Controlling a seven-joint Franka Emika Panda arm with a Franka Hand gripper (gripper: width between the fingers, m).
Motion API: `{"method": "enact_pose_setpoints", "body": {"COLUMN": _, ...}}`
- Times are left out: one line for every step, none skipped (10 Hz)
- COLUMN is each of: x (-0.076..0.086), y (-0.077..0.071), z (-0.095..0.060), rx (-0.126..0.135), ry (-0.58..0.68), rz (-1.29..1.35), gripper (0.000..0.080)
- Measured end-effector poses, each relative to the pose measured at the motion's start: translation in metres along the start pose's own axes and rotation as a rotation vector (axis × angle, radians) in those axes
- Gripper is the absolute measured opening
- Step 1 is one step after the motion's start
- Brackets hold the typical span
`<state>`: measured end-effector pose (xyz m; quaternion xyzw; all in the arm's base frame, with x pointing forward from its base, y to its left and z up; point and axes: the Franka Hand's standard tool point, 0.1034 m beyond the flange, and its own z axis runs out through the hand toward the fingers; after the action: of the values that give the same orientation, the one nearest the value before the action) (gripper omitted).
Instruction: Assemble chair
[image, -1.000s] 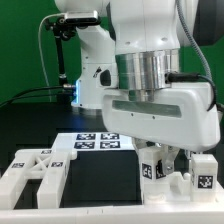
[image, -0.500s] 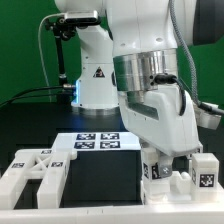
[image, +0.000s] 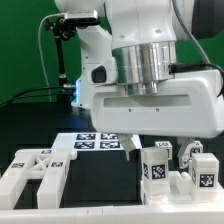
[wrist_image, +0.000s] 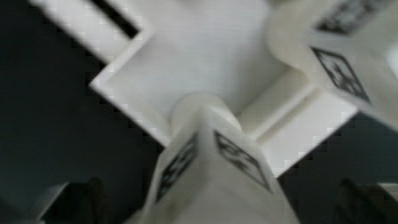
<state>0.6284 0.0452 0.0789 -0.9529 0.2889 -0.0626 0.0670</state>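
The chair parts are chunky white blocks with black-and-white tags. A cluster of them (image: 178, 172) with upright tagged legs stands at the exterior view's lower right. My gripper (image: 160, 150) hangs right above this cluster, its wide white hand turned broadside to the camera. In the wrist view a white tagged leg (wrist_image: 214, 165) rises between my two dark fingers (wrist_image: 80, 200), with a dark gap on each side, so the gripper (wrist_image: 222, 205) is open around it. A second tagged leg (wrist_image: 329, 55) and a flat white slab (wrist_image: 187, 60) lie beyond.
Another white chair part (image: 32, 170), an open frame with a cross brace, lies at the exterior view's lower left. The marker board (image: 98, 142) lies flat on the black table behind it. The robot base (image: 95, 85) stands at the back.
The hand has turned about its own axis over the right-hand cluster, from broadside to angled and back to broadside. The tagged leg under the gripper has turned too; the other chair parts have stayed in place.
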Motion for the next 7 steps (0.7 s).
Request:
{"method": "enact_pose_setpoints", "body": {"x": -0.001, "y": 0.001, "z": 0.001, "rx": -0.004, "ry": -0.002, "rz": -0.051, "gripper": 0.0646}}
{"method": "enact_pose_setpoints", "body": {"x": 0.001, "y": 0.001, "z": 0.0, "rx": -0.011, "ry": 0.003, "rz": -0.177, "gripper": 0.0648}}
{"method": "enact_pose_setpoints", "body": {"x": 0.002, "y": -0.001, "z": 0.0, "rx": -0.025, "ry": 0.007, "rz": -0.343, "gripper": 0.0648}}
{"method": "enact_pose_setpoints", "body": {"x": 0.002, "y": -0.006, "z": 0.0, "rx": -0.032, "ry": 0.011, "rz": -0.437, "gripper": 0.0648}}
{"method": "enact_pose_setpoints", "body": {"x": -0.001, "y": -0.01, "z": 0.001, "rx": -0.029, "ry": 0.011, "rz": -0.439, "gripper": 0.0648}}
{"method": "enact_pose_setpoints", "body": {"x": 0.0, "y": -0.008, "z": 0.001, "rx": -0.029, "ry": 0.012, "rz": -0.402, "gripper": 0.0519}}
{"method": "enact_pose_setpoints", "body": {"x": 0.0, "y": -0.008, "z": 0.001, "rx": -0.029, "ry": 0.012, "rz": -0.375, "gripper": 0.0519}}
